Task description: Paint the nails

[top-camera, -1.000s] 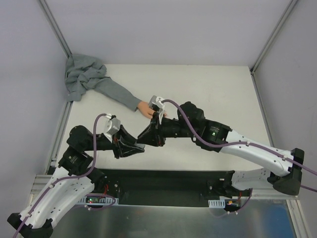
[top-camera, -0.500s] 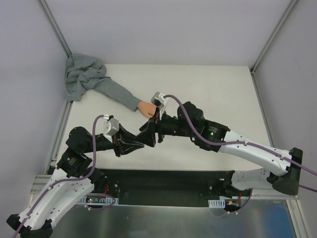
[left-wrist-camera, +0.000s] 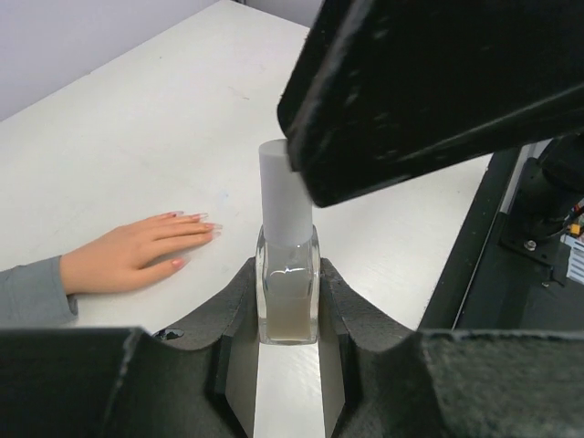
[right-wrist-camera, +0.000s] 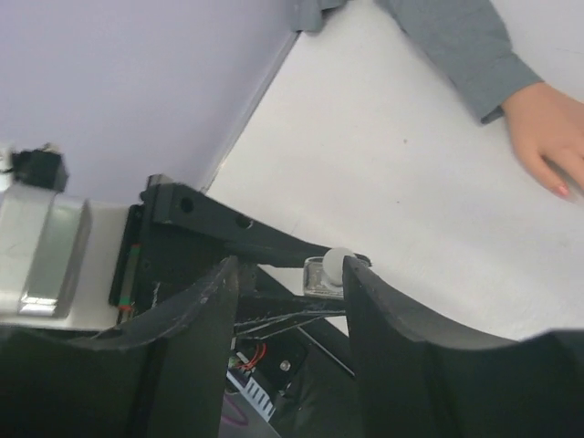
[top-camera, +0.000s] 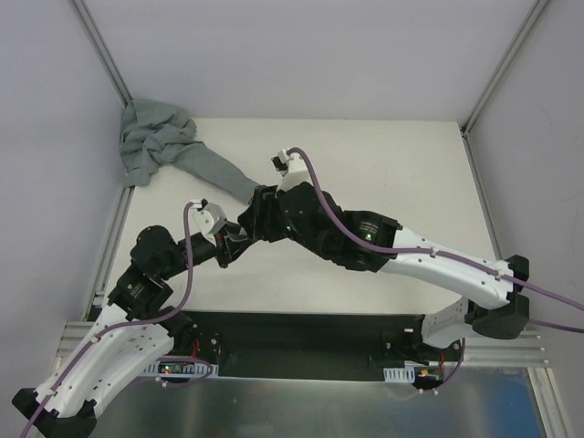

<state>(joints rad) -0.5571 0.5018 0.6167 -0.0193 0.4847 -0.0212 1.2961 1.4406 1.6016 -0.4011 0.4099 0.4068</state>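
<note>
The fake hand (left-wrist-camera: 137, 254) lies palm down on the white table, with its grey sleeve (top-camera: 205, 169) running back left. Its nails (left-wrist-camera: 212, 225) look pink at the fingertips. It also shows at the right edge of the right wrist view (right-wrist-camera: 547, 128). In the top view the right arm hides it. My left gripper (left-wrist-camera: 288, 274) is shut on a small clear bottle (left-wrist-camera: 288, 297) with a white cap (left-wrist-camera: 285, 196), held upright. My right gripper (right-wrist-camera: 290, 265) is open just above the cap, which sits next to one of its fingers (right-wrist-camera: 365, 292). The gripper touches nothing.
The bunched grey cloth (top-camera: 151, 137) of the sleeve lies at the table's back left corner. The table's left rail (top-camera: 109, 246) runs beside the left arm. The black base strip (top-camera: 310, 333) lies along the near edge.
My right gripper has left the fake hand and swung farther back, ending over the bottle in my left gripper. My left gripper has moved a little farther back with the bottle.
</note>
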